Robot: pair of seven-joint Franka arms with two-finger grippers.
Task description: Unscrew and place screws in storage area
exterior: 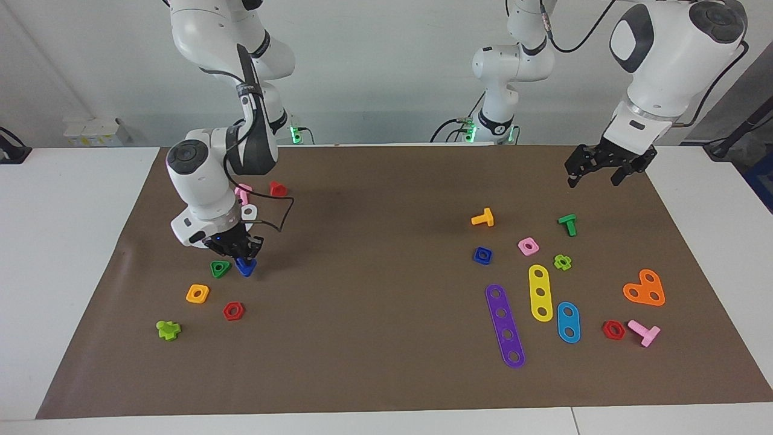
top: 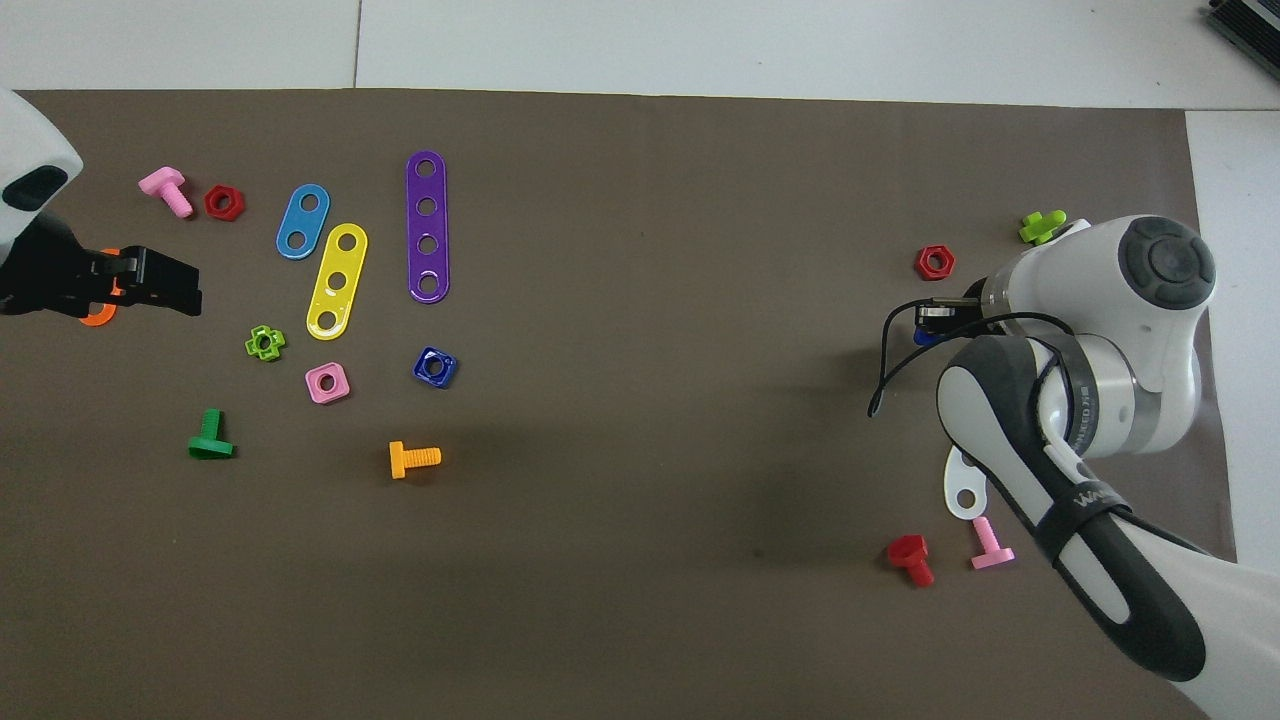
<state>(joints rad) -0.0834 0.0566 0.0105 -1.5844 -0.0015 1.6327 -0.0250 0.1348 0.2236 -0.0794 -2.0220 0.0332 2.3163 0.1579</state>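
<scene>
Right tool [exterior: 241, 254] is gripping the dark-blue bolt [exterior: 246, 266] beside the green nut [exterior: 220, 268]; left tool [exterior: 607, 166] is waiting wide open, holding nothing

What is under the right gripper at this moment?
The right gripper is shut on the dark-blue bolt, low over the brown mat, beside the green triangular nut. The fingers cover the bolt's stem; whether the bolt touches the mat cannot be seen.

A robotics lab: two white robot arms [exterior: 223, 157] are mounted at a white counter [exterior: 72, 199] spread with a brown paper mat [exterior: 386, 199]. Cables trail from the arm bases against a bare grey wall [exterior: 386, 72], and colourful plastic toy parts [exterior: 504, 325] lie scattered on the mat.
</scene>
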